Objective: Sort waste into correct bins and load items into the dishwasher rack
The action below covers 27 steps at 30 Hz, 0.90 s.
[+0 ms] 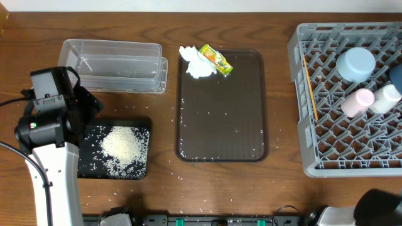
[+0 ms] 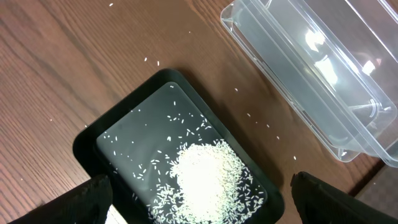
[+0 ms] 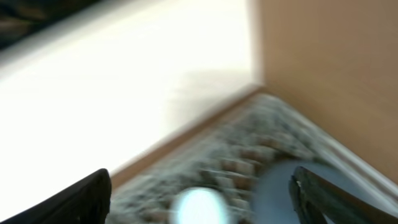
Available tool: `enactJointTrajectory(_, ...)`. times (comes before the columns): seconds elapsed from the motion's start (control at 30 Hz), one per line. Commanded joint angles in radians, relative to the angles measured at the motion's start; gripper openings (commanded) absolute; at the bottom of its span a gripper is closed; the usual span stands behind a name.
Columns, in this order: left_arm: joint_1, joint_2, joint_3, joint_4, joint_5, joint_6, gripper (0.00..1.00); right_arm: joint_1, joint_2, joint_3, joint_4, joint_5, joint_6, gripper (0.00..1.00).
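Loose white rice (image 1: 124,147) lies heaped in the black tray (image 1: 88,164), with stray grains around it; it also shows in the left wrist view (image 2: 208,171). The clear tub (image 1: 113,63) stands behind it. The crumpled napkin (image 1: 196,64) and the yellow-green wrapper (image 1: 217,59) lie at the far edge of the brown serving tray (image 1: 220,125). The grey rack (image 1: 339,150) holds the light blue bowl (image 1: 356,63), pink cup (image 1: 357,102), white cup (image 1: 385,97) and chopsticks (image 1: 310,93). My left gripper (image 2: 202,208) is open and empty above the black tray. My right gripper (image 3: 202,199) is open; its view is blurred.
My left arm (image 1: 49,125) stands left of the black tray. My right arm (image 1: 377,210) is at the bottom right corner, in front of the rack. Scattered rice grains lie on the serving tray and the table. A dark blue shape (image 1: 396,75) shows at the rack's right edge.
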Motion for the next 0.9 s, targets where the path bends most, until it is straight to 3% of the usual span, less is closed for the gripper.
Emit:
enactJointTrajectory(0.0, 0.005, 0.0, 0.013, -0.002, -0.005, -0.007, 0.94, 0.05, 0.006, 0.004, 0.0, -0.344, -0.001, 0.92)
enactJointTrajectory(0.17, 0.005, 0.0, 0.013, -0.002, -0.005, -0.007, 0.94, 0.221, 0.027, 0.004, -0.077, -0.249, -0.072, 0.88)
enactJointTrajectory(0.3, 0.005, 0.0, 0.013, -0.002, -0.005, -0.007, 0.95, 0.417, 0.077, 0.004, -0.165, -0.03, -0.121, 0.87)
enactJointTrajectory(0.43, 0.005, 0.0, 0.013, -0.003, -0.005, -0.007, 0.95, 0.596, 0.174, 0.035, -0.206, 0.069, -0.152, 0.86)
enactJointTrajectory(0.67, 0.005, 0.0, 0.013, -0.002, -0.005, -0.007, 0.94, 0.786, 0.488, 0.381, -0.396, 0.119, -0.163, 0.87)
enactJointTrajectory(0.87, 0.005, 0.0, 0.013, -0.002, -0.005, -0.007, 0.94, 0.889, 0.679, 0.48, -0.275, 0.141, -0.163, 0.92)
